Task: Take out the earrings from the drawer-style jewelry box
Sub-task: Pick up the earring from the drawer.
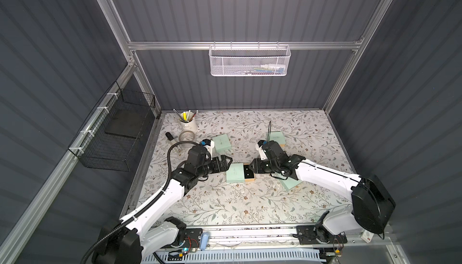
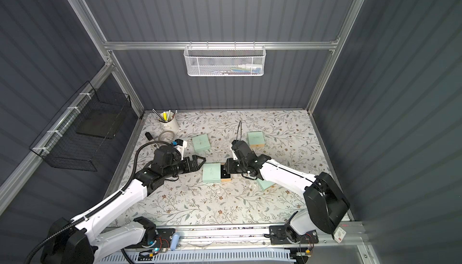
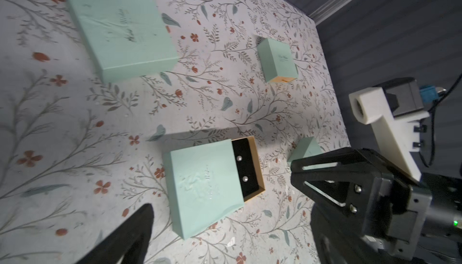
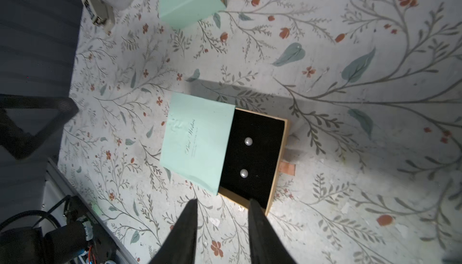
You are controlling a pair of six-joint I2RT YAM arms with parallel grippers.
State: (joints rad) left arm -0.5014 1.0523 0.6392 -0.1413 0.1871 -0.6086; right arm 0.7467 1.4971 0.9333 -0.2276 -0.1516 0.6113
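left jaws and right jaws gape empty, flanking the open drawer (image 4: 260,127) with earrings (image 4: 248,141).

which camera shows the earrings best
The right wrist view: the earrings sit large and unblocked on the black drawer pad. The left wrist view shows them smaller; in both top views they are too small to tell.

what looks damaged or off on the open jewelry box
The mint sleeve is dented and crinkled beside its printed text. Its drawer is pulled partway out, both earrings seated inside.
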